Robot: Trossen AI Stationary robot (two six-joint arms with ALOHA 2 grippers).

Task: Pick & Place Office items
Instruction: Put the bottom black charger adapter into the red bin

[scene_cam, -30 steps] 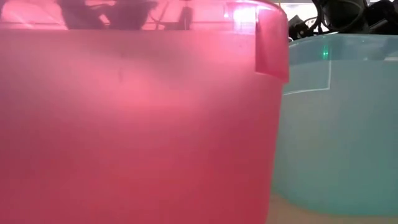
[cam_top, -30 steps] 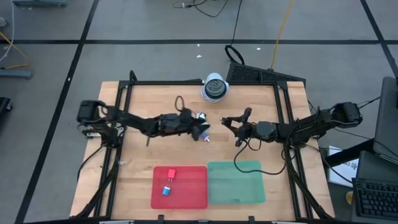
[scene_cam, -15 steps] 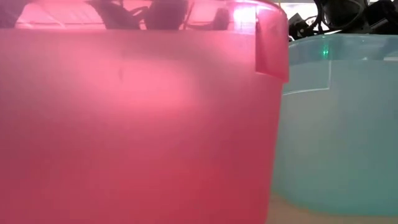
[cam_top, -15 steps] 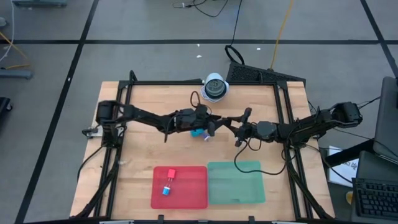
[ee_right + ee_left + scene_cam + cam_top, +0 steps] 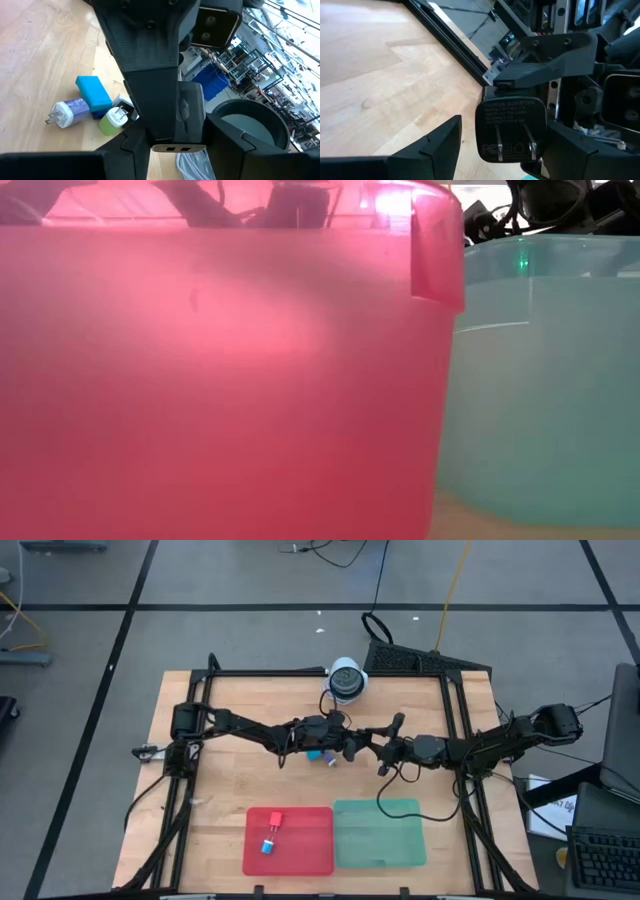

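You can read nothing for certain here. The black plug adapter in the left wrist view carries several lines of small pale print on its face, above the two prongs, but the letters are too blurred to make out.

we count two flat rectangular plastic trays, one red and one green | two small pieces in the red tray, one red, one blue | one round white-and-grey domed object | one black plug adapter with two metal prongs | two dark arms
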